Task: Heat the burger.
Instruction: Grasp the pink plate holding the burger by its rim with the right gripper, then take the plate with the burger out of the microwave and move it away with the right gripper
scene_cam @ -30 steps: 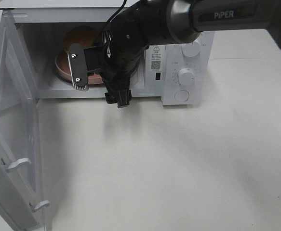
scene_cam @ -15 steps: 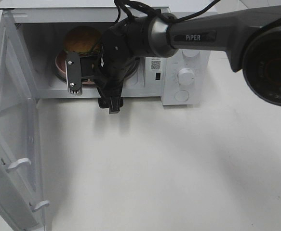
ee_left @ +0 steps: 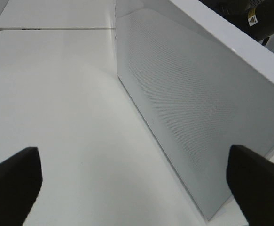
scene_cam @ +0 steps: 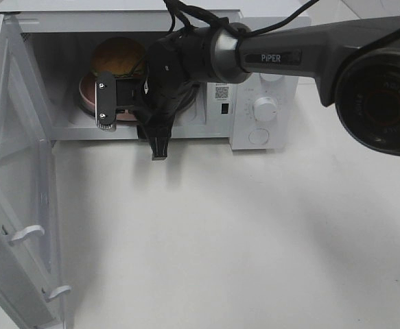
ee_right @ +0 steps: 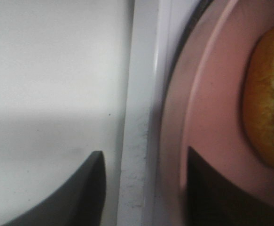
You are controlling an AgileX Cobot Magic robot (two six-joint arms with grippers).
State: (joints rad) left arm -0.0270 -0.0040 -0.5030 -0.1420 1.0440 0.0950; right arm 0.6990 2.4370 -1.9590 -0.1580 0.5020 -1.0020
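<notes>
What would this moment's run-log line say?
burger: on plate in microwave | door: open | right gripper: at plate | left gripper: open, idle

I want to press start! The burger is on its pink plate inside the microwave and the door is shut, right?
Not quite. The door is wide open, as the high camera shows. The burger is on its pink plate inside the microwave.
</notes>
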